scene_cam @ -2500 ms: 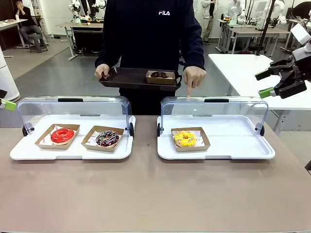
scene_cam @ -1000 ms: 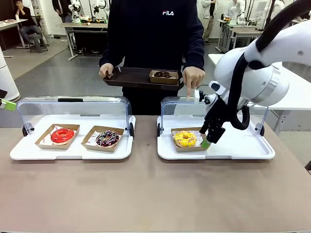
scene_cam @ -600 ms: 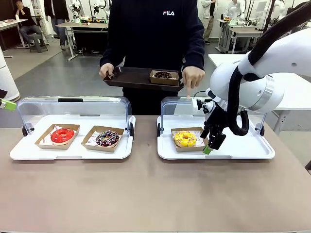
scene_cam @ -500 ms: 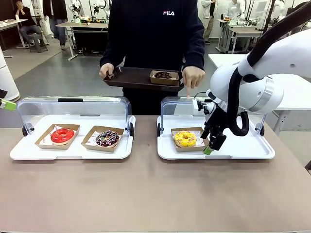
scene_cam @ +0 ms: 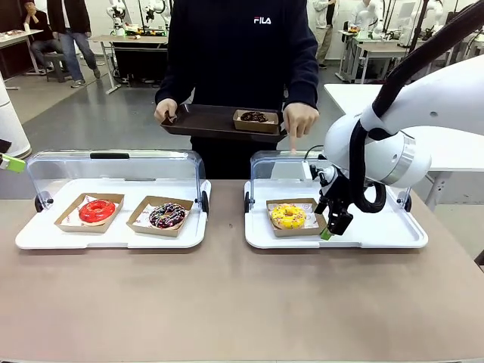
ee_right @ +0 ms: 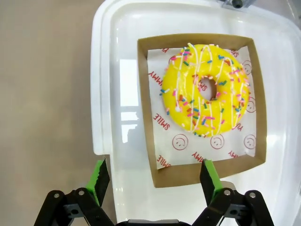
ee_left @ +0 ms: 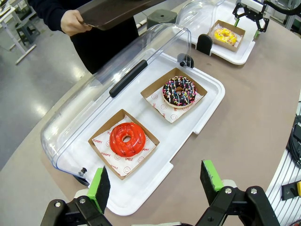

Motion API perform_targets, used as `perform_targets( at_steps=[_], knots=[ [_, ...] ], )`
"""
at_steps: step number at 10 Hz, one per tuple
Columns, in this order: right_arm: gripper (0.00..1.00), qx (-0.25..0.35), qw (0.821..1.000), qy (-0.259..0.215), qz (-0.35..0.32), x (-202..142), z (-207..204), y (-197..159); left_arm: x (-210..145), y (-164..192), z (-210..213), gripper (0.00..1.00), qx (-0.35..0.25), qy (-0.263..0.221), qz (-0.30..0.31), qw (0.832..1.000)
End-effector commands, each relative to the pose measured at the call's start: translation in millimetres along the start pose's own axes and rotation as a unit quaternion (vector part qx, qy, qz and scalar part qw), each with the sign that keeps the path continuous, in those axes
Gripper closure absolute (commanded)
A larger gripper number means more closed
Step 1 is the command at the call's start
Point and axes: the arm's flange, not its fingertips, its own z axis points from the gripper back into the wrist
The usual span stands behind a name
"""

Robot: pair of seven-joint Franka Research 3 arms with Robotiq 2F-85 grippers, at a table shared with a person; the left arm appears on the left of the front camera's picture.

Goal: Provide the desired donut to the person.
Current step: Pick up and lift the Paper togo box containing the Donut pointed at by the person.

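Above the white tray (ee_right: 113,56), the right hand (ee_right: 154,176) spreads wide beside the yellow donut (ee_right: 207,89) in its cardboard box (ee_right: 143,103); the left hand (ee_left: 154,179) is wide too.

In the front view the left edge cuts off the left gripper (scene_cam: 6,162) but for a green pad tip. The top edge cuts off the person (scene_cam: 242,68) above the shoulders, and the dark donut (scene_cam: 253,116) on the brown tray (scene_cam: 200,121) is too small to tell its topping. In the right wrist view the white tray (ee_right: 113,70) runs out past the top and right edges, and the right gripper (ee_right: 155,181) covers its lower part.
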Motion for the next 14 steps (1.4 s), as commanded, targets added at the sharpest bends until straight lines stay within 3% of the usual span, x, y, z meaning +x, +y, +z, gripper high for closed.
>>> perform_targets(
  at_steps=[1,6,7,8,9,11,12,14],
  knots=[
    [0.00,-0.009,1.000,-0.015,0.025,-1,-6,-8,-1,1,0,0.00,-0.003,-0.004,-0.001,1.000],
    [0.00,-0.002,0.999,-0.019,0.037,-1,-10,-17,-1,1,0,0.00,-0.003,-0.004,-0.001,1.000],
    [0.53,0.002,0.999,-0.026,0.036,-1,-12,-19,-1,1,0,0.00,-0.003,-0.004,-0.001,1.000],
    [0.54,0.002,0.999,-0.025,0.034,-2,-12,-20,-1,1,0,0.00,-0.003,-0.004,-0.001,1.000],
    [1.00,0.003,0.999,-0.020,0.032,-3,-13,-22,-1,1,0,0.00,-0.003,-0.004,-0.001,1.000],
    [1.00,0.017,0.999,-0.017,0.029,-4,-16,-24,-1,1,0,0.00,-0.003,-0.004,-0.001,1.000],
    [0.82,0.029,0.999,-0.011,0.027,-4,-17,-23,-1,1,0,0.00,-0.003,-0.004,-0.001,1.000],
    [1.00,0.033,0.999,-0.015,0.032,-3,-15,-21,-1,1,0,0.00,-0.003,-0.004,-0.001,1.000]
  ],
)
